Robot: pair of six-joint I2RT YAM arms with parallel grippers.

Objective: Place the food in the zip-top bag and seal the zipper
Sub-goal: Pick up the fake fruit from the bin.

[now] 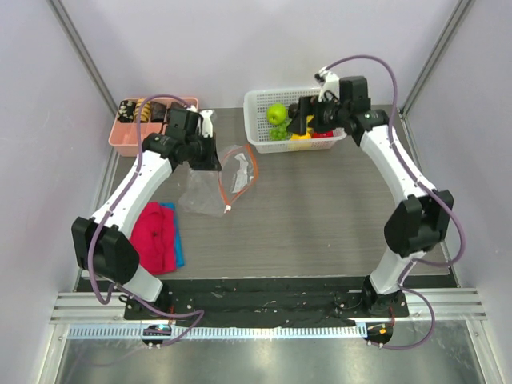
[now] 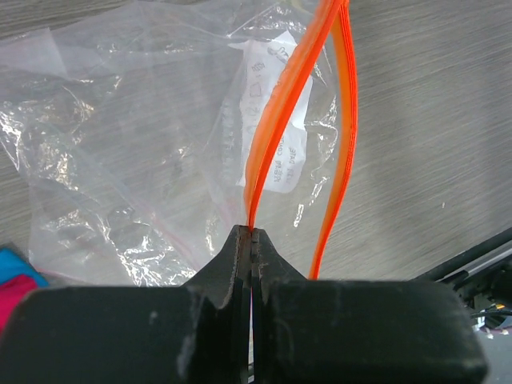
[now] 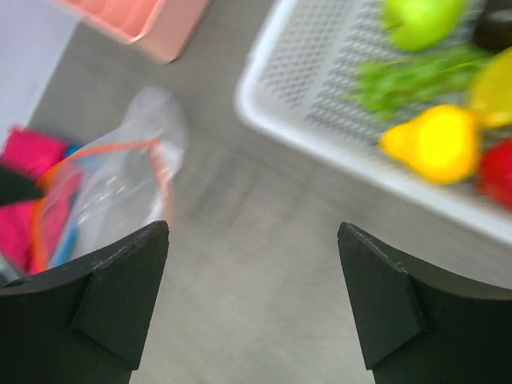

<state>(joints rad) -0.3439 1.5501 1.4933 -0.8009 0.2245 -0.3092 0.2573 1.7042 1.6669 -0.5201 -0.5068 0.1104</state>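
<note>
Pinching zipper [image 2: 280,120], left gripper [image 2: 253,237] clamped; right gripper [image 3: 253,232] spread wide, empty; food [image 3: 436,144] blurred

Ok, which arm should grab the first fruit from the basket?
Right. The right gripper is open and hangs by the white basket of fruit, near the green apple. The left gripper is shut on the zipper, holding the zip-top bag open.

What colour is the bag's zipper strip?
Orange-red. The zipper shows best in the left wrist view, pinched in the left gripper.
</note>
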